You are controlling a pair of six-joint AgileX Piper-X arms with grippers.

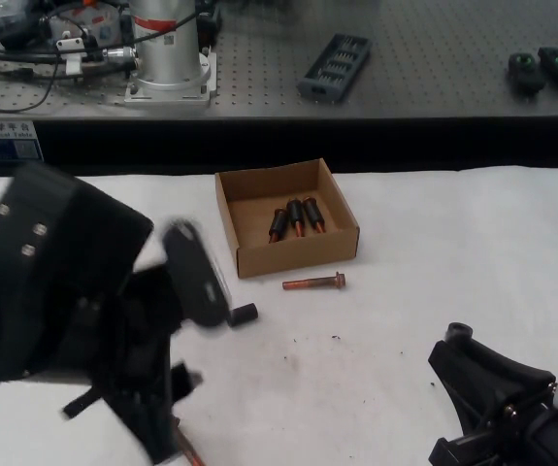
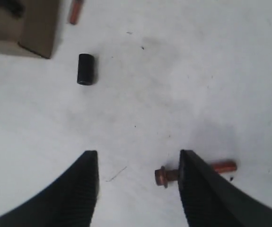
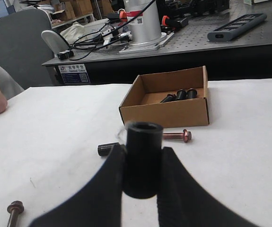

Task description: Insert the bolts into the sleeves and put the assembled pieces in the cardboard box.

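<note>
Three assembled pieces [image 1: 295,219] lie side by side in the cardboard box [image 1: 298,254] at the middle of the desk [image 1: 453,252]. Two bolts are loose: one bolt [image 1: 314,282] lies just near of the box's near wall, and a second bolt [image 2: 166,176] lies at the near left. There are two separate sleeves: a loose sleeve [image 1: 244,315] on its side on the desk, near-left of the box, and a held sleeve [image 3: 143,142].

The left arm [image 1: 55,282] hangs over the near left of the desk, pointing down. Its jaws are spread wide and empty above the second bolt, and one finger [image 2: 197,189] hides the middle of the shank. It does not touch the bolt.

The right arm [image 1: 497,398] sits low at the near right, facing the box. Its jaws are clenched on the held sleeve, which stands upright between them.
</note>
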